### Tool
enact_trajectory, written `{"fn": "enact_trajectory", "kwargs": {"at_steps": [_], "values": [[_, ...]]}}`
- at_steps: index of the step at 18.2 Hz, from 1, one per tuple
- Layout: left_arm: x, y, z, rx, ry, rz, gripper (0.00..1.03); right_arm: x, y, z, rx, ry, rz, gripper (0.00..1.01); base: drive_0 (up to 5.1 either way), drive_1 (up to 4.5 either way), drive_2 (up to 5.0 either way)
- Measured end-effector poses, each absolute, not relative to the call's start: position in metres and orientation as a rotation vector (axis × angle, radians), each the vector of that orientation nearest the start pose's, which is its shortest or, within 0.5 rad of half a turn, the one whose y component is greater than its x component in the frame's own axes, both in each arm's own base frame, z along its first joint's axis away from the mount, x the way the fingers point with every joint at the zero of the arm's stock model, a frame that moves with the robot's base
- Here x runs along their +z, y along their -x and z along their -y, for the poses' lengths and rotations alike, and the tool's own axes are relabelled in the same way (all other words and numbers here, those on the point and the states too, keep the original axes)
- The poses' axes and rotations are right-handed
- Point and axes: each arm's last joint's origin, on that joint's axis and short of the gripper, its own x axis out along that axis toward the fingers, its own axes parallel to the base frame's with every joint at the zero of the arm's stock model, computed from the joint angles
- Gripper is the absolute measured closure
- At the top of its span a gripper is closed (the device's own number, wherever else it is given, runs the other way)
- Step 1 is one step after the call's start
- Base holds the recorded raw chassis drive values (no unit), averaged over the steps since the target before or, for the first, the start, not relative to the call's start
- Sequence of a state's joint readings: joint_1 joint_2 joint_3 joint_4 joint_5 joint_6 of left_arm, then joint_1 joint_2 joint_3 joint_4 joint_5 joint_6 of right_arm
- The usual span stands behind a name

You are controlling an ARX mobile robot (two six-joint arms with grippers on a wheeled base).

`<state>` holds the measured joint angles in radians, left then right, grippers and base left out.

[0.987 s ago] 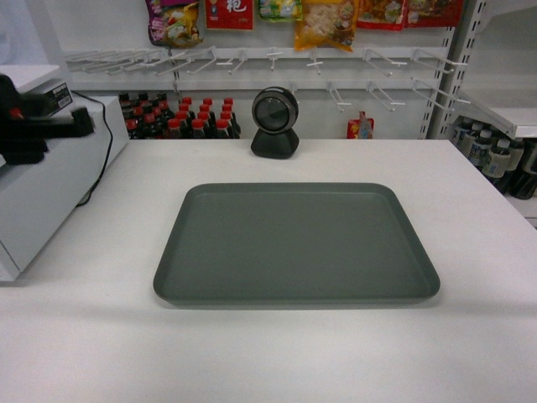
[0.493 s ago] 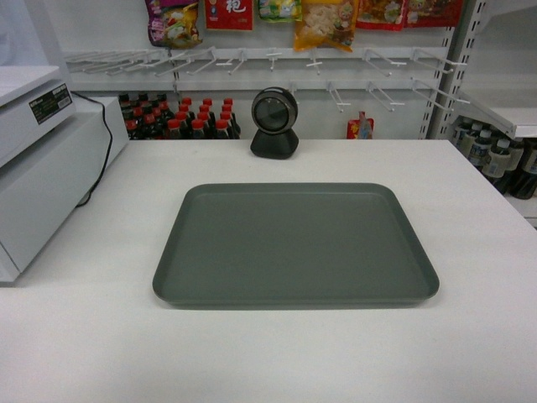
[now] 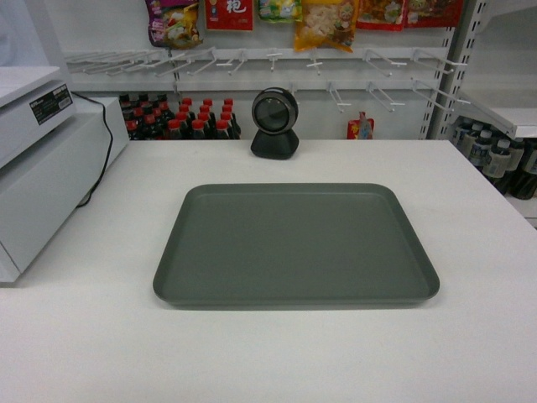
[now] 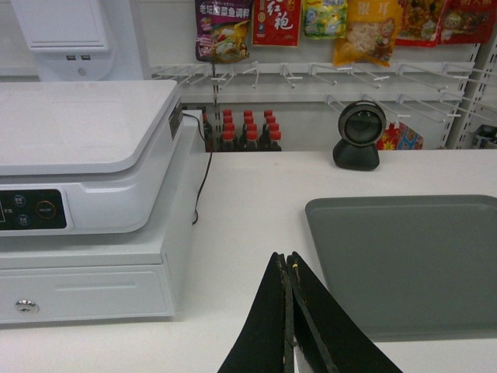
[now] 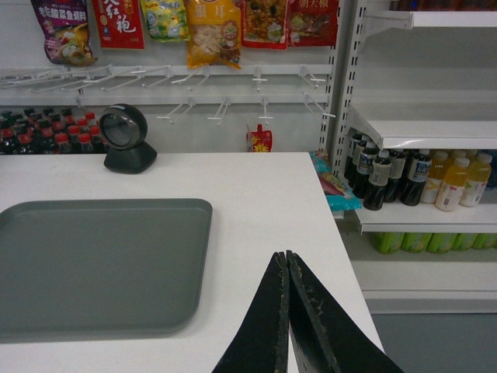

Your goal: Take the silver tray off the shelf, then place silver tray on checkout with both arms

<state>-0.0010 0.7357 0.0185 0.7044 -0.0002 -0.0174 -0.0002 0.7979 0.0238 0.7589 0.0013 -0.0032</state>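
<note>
Left gripper (image 4: 289, 268) and right gripper (image 5: 286, 264) are seen clenched, nothing held — both clear of the silver tray (image 3: 295, 243), which lies flat on the checkout (image 3: 470, 193). Little risk is judged: a stray arm sweep could nudge it twd. the scanner (image 3: 274, 122) or register (image 4: 85, 179).

1 silver tray (image 3: 295, 243) on 1 checkout (image 3: 470, 218). 1 black scanner (image 3: 274, 123), 1 white register (image 4: 85, 194) w/ 1 black cable (image 4: 199, 183). 2 grippers: left gripper (image 4: 289, 268) and right gripper (image 5: 286, 264), fingers pressed together on both. Hanging snack packs (image 5: 213, 33): 6 visible in right wrist view. Red-cap bottles (image 3: 180, 117): approx 20, back rows too hidden for exact count.
</note>
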Motion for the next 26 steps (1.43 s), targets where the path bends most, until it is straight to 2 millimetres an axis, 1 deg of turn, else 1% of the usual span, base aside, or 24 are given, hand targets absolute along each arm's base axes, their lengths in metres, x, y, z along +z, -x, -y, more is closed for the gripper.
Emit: {"fn": "enact_trajectory", "kwargs": {"at_steps": [3, 9, 16, 18, 19, 20, 26], "values": [[0.166, -0.135, 0.0, -0.001, 0.017, -0.002, 1.02, 0.166, -0.138, 0.0, -0.002, 0.003, -0.003, 0.99, 0.0, 0.0, 0.0], [0.17, -0.12, 0.0, -0.001, 0.017, 0.012, 1.02, 0.171, -0.122, 0.0, -0.002, 0.003, 0.013, 0.99, 0.0, 0.0, 0.0], [0.17, -0.108, 0.0, -0.001, 0.017, 0.012, 1.02, 0.17, -0.109, 0.0, -0.002, 0.003, 0.013, 0.99, 0.0, 0.0, 0.0], [0.164, -0.098, 0.0, -0.001, 0.017, -0.027, 1.02, 0.167, -0.105, 0.0, -0.002, 0.001, -0.014, 0.99, 0.0, 0.0, 0.0], [0.169, -0.097, 0.0, 0.003, 0.017, 0.015, 1.02, 0.167, -0.098, 0.0, 0.001, 0.001, -0.002, 0.99, 0.0, 0.0, 0.0], [0.165, -0.098, 0.0, 0.003, 0.017, -0.01, 1.02, 0.17, -0.097, 0.0, 0.001, 0.001, 0.025, 0.99, 0.0, 0.0, 0.0], [0.167, -0.098, 0.0, 0.0, 0.017, 0.001, 1.02, 0.167, -0.097, 0.0, 0.0, 0.001, -0.001, 0.99, 0.0, 0.0, 0.0]]}}
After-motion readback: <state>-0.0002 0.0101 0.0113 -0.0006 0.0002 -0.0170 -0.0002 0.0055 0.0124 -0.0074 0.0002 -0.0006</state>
